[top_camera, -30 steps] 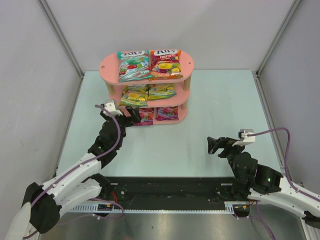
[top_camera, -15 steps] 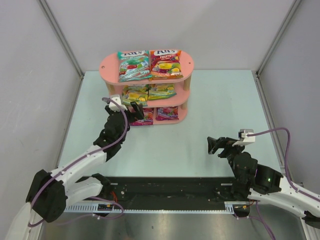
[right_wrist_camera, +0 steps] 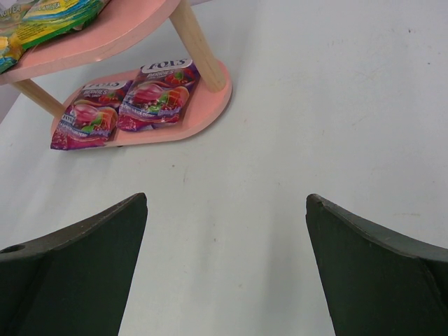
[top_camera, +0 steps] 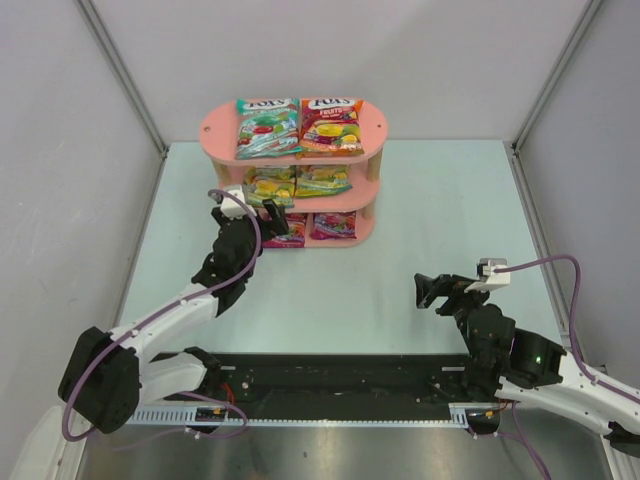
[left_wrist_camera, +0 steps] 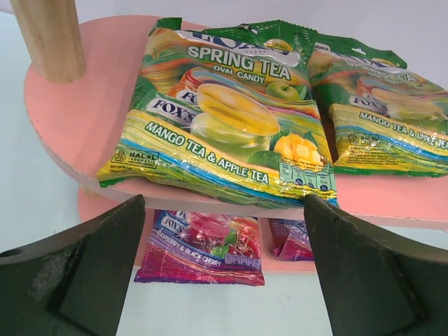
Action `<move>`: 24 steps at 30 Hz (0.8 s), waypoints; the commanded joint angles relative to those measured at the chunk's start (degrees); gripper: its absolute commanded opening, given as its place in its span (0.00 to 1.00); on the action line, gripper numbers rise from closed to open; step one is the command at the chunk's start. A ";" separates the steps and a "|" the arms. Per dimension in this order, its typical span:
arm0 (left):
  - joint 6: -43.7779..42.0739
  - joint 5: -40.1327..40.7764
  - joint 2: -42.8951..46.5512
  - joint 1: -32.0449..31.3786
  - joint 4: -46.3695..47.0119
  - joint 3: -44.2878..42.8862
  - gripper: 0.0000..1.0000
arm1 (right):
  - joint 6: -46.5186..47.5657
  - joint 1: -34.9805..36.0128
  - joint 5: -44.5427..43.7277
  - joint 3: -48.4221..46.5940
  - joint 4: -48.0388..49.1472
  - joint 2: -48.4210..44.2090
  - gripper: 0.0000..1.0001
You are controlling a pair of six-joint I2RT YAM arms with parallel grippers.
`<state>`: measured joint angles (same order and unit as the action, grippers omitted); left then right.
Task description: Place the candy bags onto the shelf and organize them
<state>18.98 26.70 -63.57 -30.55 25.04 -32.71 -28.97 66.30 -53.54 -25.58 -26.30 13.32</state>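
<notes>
The pink three-tier shelf (top_camera: 372,122) stands at the table's far middle. A teal bag (top_camera: 266,130) and a red-orange bag (top_camera: 330,126) lie on its top board. Two yellow-green bags (left_wrist_camera: 224,119) (left_wrist_camera: 385,115) lie on the middle board. Two purple bags (left_wrist_camera: 206,248) (right_wrist_camera: 157,94) lie on the bottom board; the left one overhangs the front edge. My left gripper (top_camera: 262,217) is open and empty, just in front of the shelf's left end at middle-board height. My right gripper (top_camera: 430,290) is open and empty, well above the table at the near right.
Grey walls close in the pale table (top_camera: 440,220) on the left, back and right. A wooden post (left_wrist_camera: 49,38) of the shelf stands at the left of my left wrist view. A black rail (top_camera: 330,385) runs along the near edge.
My left gripper has moved forward toward the shelf's left end. The right arm has not moved. The bags have not moved.
</notes>
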 commanded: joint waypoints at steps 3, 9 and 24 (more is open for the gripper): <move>-0.61 -2.62 -1.29 0.75 3.53 -3.59 1.00 | -1.35 0.32 -0.95 -0.17 -0.24 0.21 1.00; -0.53 -2.88 -0.07 0.75 3.00 -3.77 1.00 | -1.53 0.32 -1.04 -0.17 -0.24 0.56 1.00; -4.48 -4.72 5.22 0.75 2.47 -1.83 1.00 | -1.61 0.41 -1.22 0.10 -0.15 0.56 1.00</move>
<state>16.95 23.31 -58.15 -30.17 25.58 -33.23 -29.93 66.54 -53.54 -25.50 -26.30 13.43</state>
